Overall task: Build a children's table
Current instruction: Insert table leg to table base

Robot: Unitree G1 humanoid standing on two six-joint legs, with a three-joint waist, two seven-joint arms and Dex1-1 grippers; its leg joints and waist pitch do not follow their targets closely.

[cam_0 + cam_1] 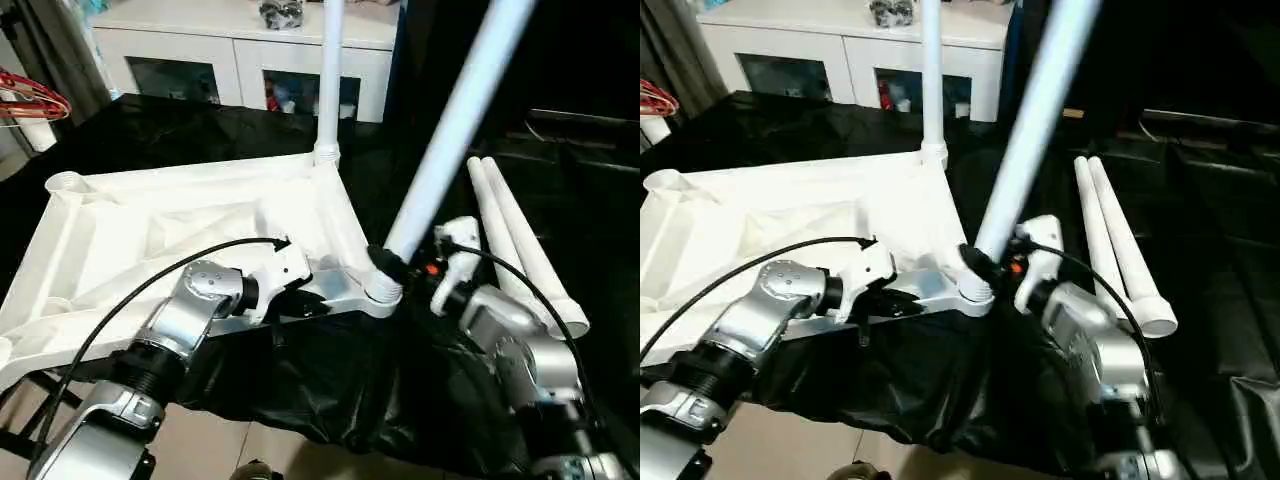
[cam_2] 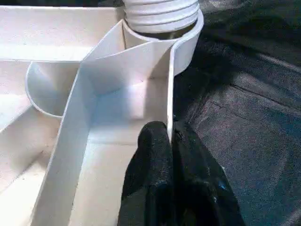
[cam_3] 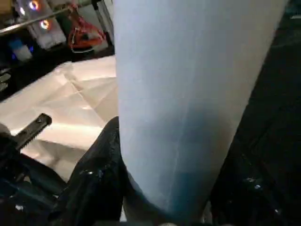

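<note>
Silver forearms reach over the upturned white table top (image 1: 150, 240) on a black-draped surface. At its near rim, the left gripper (image 2: 169, 141) pinches the thin edge wall just beside a corner socket (image 1: 383, 293). The right gripper (image 1: 395, 262) clasps the tilted leg (image 1: 450, 130) seated in that socket. Another leg (image 1: 329, 80) stands upright at the far corner; two spare legs (image 1: 525, 250) lie to the right, well apart from both grippers.
</note>
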